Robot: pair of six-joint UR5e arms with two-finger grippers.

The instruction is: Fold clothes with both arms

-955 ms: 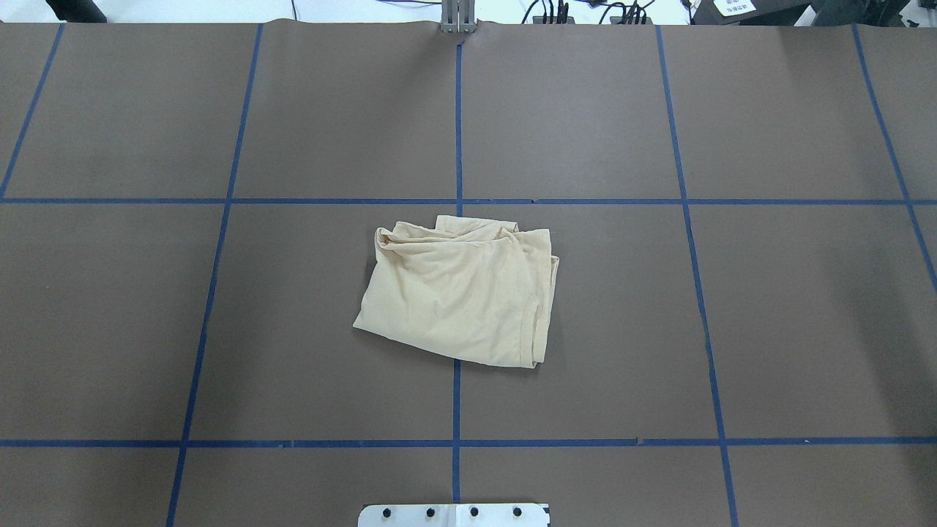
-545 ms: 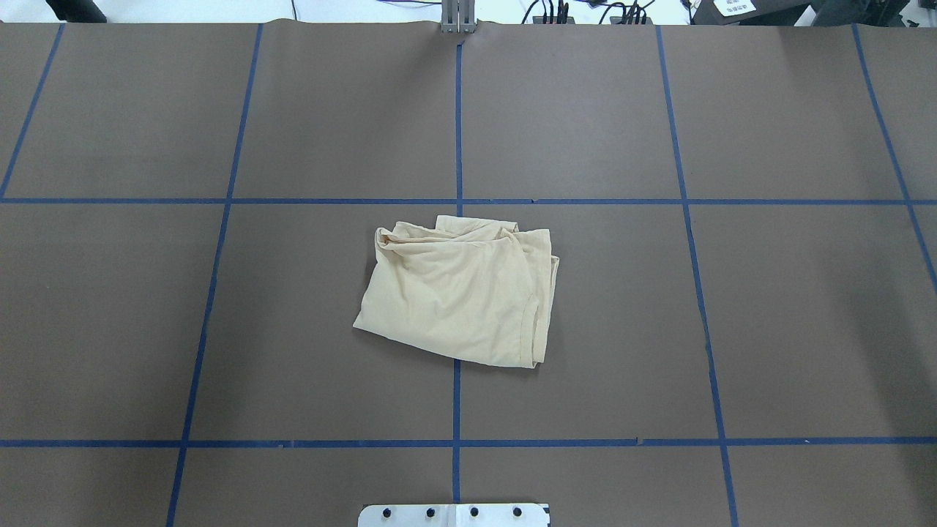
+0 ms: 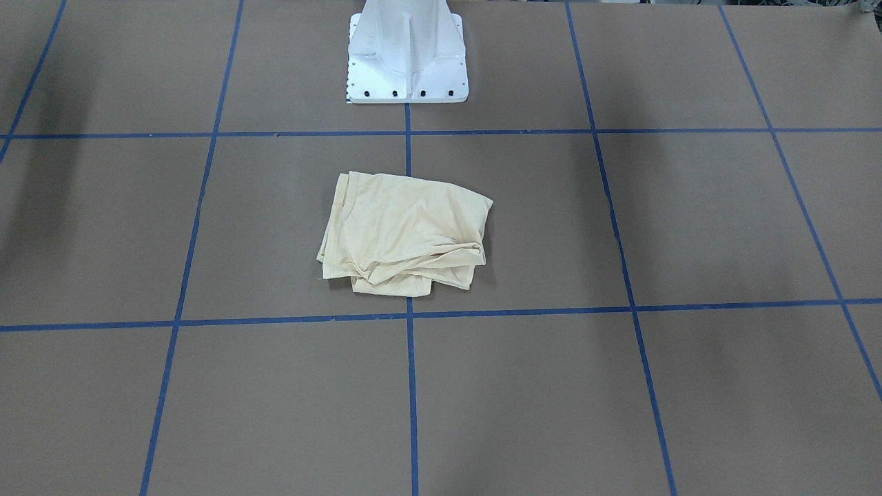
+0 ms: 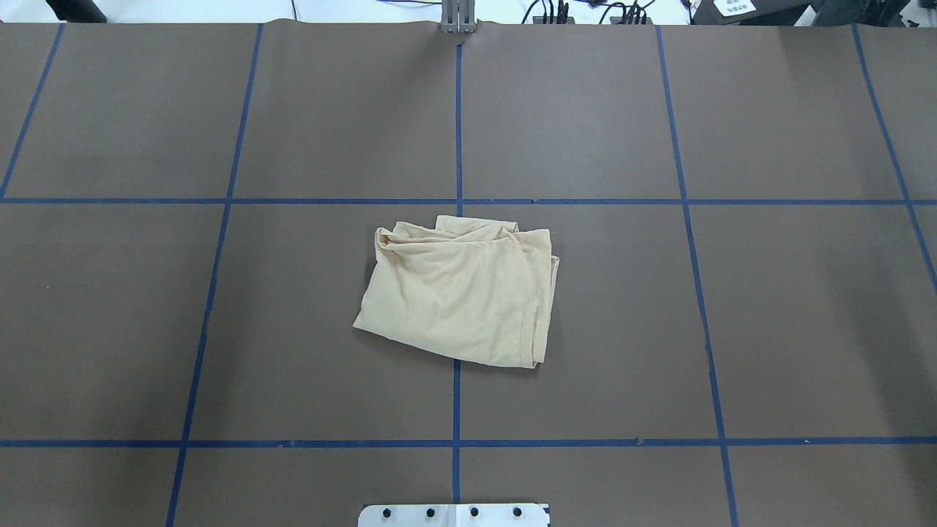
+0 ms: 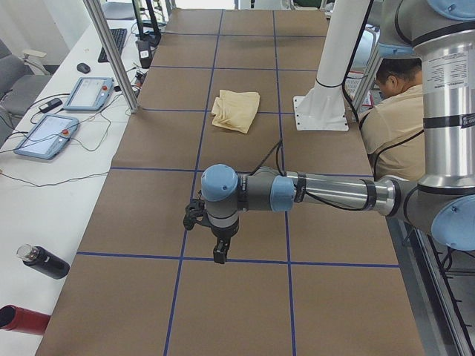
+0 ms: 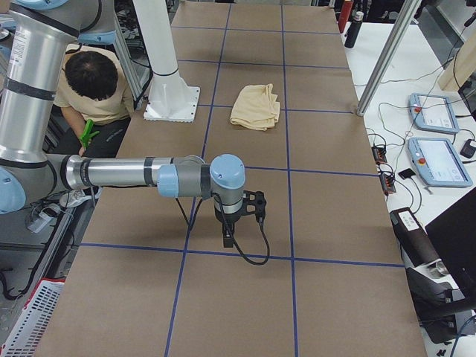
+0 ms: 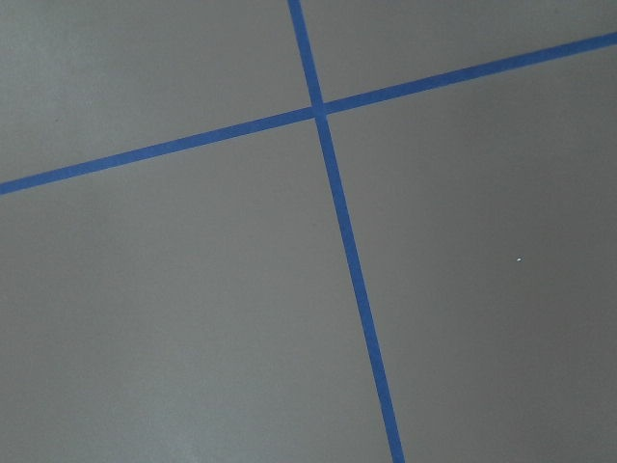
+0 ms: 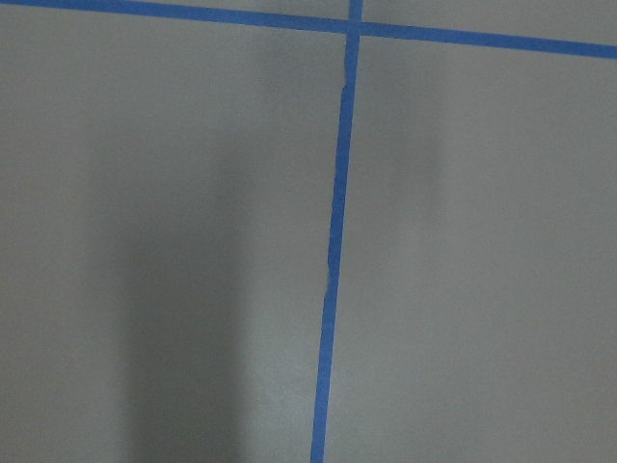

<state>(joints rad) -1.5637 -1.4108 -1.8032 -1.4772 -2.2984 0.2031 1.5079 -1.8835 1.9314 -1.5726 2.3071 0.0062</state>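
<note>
- I see the shirt (image 4: pixel 457 293) folded up dead centre, lying across the blue tape line (image 4: pixel 456 399);
- left gripper (image 5: pixel 220 256) and right gripper (image 6: pixel 227 239) hang well apart from it; I can't tell how wide either is

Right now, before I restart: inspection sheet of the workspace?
Surface: table, brown cover, blue tape grid.
Job's things: shirt, folded bundle on the centre line, untouched.
Clutter: nothing seen on the table.
Tools: left tool and right tool over bare table, away from shirt; open or shut: cannot tell.
Cables: black cable loops under right tool.
Surroundings: person seated by pedestal; pendants and bottles on side benches.
</note>
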